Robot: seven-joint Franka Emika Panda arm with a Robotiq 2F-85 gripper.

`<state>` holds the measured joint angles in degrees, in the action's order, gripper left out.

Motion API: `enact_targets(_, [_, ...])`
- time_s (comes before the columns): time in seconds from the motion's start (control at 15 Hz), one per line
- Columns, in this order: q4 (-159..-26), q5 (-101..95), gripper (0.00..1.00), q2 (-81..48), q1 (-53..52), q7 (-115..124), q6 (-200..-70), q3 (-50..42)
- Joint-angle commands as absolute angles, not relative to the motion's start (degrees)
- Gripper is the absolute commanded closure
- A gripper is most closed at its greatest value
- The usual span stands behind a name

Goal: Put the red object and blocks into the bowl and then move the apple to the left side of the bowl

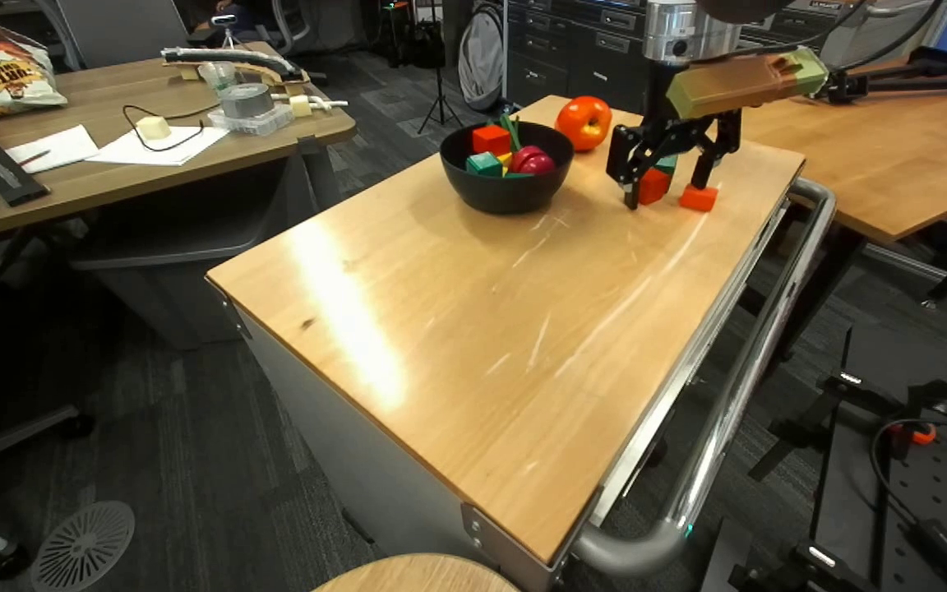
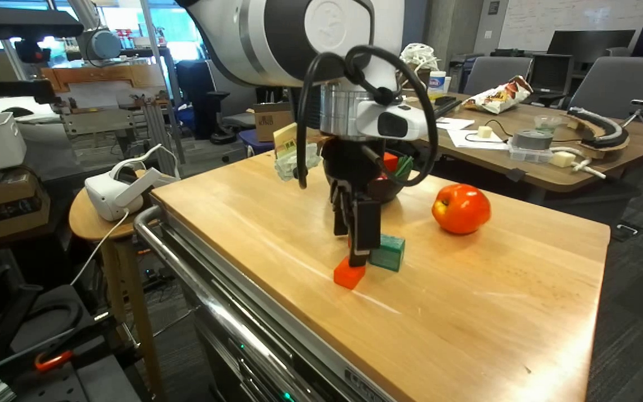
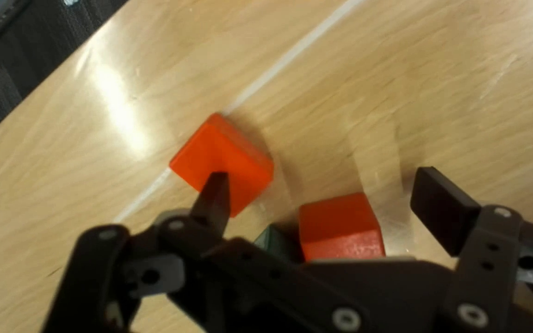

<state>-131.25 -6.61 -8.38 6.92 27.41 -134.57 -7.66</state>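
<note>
Your gripper point(image 3: 324, 199) has its jaws spread wide, with nothing pinched between them. A red-orange block point(image 3: 338, 219) sits in the gap with space on both sides, so it looks like the one you want next. A green block point(image 2: 389, 253) is close to it, toward one jaw, and may leave that jaw little room. A second red-orange block point(image 3: 225, 150) is right by one fingertip point(image 3: 213, 199); I cannot tell if they touch, so going straight down may bump it. Well apart from the jaws, the black bowl point(image 1: 506, 196) keeps its pile in with its round wall: the red toy fruit point(image 1: 533, 160) with thin green leaves, a green cube point(image 1: 484, 164), a red-orange cube point(image 1: 491, 140) and a yellow block point(image 1: 505, 159), mostly hidden. The apple point(image 2: 461, 208) stands outside the jaws, near the bowl, likely because its turn comes last. The blocks have flat sides and look like painted wood, so your jaws should hold them well. The apple is round and shiny with a yellow patch, so it may roll. Under the jaws, the wooden tabletop point(image 1: 441, 279) has pale scratches.
</note>
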Motion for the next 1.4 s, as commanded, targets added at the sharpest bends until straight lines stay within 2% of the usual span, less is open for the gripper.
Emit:
enact_targets(0.0, [-128.6, -6.2, 0.02, -10.9, 5.7, 31.7, -136.9, -8.4])
enact_targets(0.2, [-127.9, -7.7, 0.05, -11.2, 4.8, 35.0, -138.5, -8.6])
enact_targets(0.4, [-127.1, -9.5, 0.03, -12.1, 4.0, 37.7, -139.0, -8.7])
enact_targets(0.53, [-126.5, -11.5, 0.05, -12.9, 3.3, 39.7, -139.0, -8.9])
enact_targets(0.6, [-126.2, -12.6, 0.29, -13.3, 3.0, 40.8, -138.9, -9.0])
enact_targets(0.73, [-126.0, -14.0, 0.32, -13.6, 2.7, 42.1, -138.6, -9.0])
enact_targets(1.0, [-124.9, -13.0, 0.66, -13.5, 2.8, 40.8, -136.9, -8.7])
enact_targets(1.13, [-124.3, -12.5, 0.79, -13.7, 2.8, 40.5, -136.5, -8.7])
enact_targets(1.2, [-124.2, -12.5, 0.84, -13.7, 2.8, 40.6, -136.4, -8.7])
enact_targets(1.33, [-124.1, -12.4, 0.79, -13.3, 2.9, 40.6, -136.2, -8.8])
